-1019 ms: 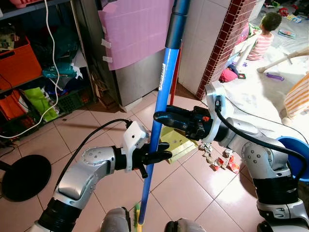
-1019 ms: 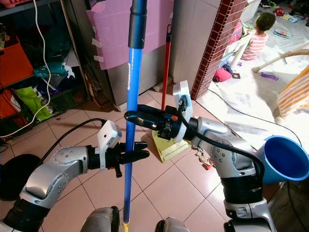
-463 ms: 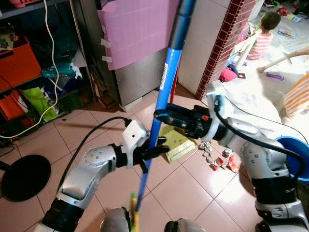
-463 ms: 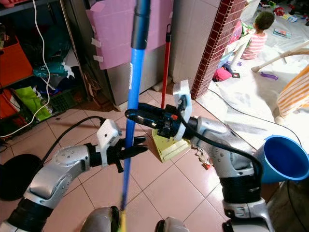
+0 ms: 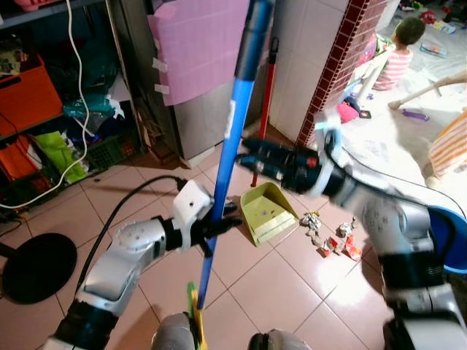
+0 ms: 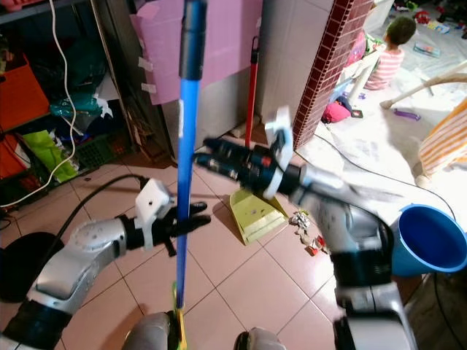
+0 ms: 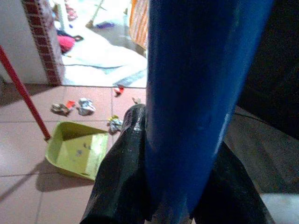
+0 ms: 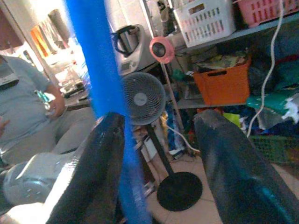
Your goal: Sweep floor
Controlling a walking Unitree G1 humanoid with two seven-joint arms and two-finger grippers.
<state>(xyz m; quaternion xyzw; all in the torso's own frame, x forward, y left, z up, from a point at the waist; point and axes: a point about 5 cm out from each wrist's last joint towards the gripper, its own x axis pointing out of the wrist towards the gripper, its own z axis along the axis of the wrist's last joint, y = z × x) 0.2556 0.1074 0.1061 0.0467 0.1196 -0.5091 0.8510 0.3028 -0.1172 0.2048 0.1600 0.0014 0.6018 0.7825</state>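
The left claw (image 5: 219, 227) is clenched on the blue broom handle (image 5: 226, 157) low down, steering the sweep. The right claw (image 5: 252, 159), released with fingers spread, is higher beside the handle, moving away from it.

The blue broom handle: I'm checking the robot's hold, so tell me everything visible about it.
The blue broom handle is a long, glossy pole with a black upper section and a pale label, leaning slightly, its foot meeting a yellow-green broom head near the robot's feet. The left gripper is shut on it low down. The right gripper, blurred, has open jaws beside the pole.
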